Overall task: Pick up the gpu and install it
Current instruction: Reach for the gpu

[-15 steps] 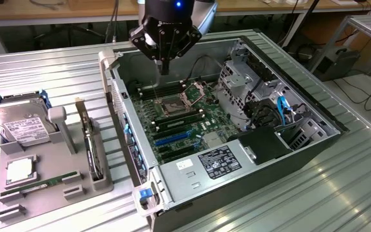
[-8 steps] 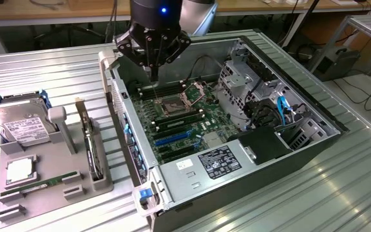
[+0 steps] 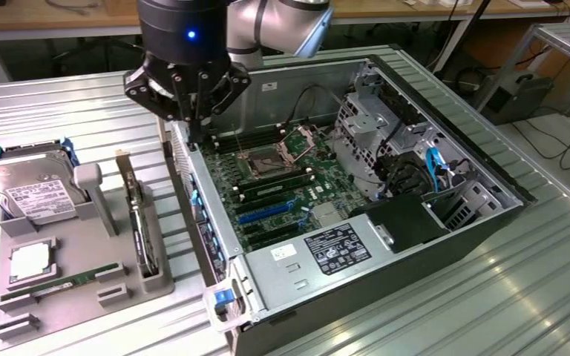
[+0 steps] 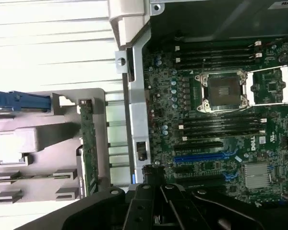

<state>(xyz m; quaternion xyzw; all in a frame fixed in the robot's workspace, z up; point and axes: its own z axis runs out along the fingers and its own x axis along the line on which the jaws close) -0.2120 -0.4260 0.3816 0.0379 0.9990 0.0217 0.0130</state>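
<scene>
The gpu (image 3: 142, 222) is a thin dark card standing on edge in a slot of the grey holder (image 3: 116, 256), at the exterior view's left of the open computer case. In the wrist view the gpu (image 4: 89, 143) shows edge-on, with greenish board and a metal bracket. My gripper (image 3: 194, 137) hangs over the case's rear wall (image 3: 191, 200), fingers shut with nothing between them, up and to the right of the card and apart from it. The wrist view has the gripper (image 4: 152, 179) above the board's edge near the blue slot (image 4: 201, 155).
The holder also carries a silver hard drive (image 3: 27, 189), a processor (image 3: 30, 259) and a green RAM stick (image 3: 62, 285). Inside the case lie the motherboard with its open socket (image 3: 265, 159), blue slots (image 3: 265, 213), drive cage (image 3: 369, 130), cables and power supply (image 3: 340, 248).
</scene>
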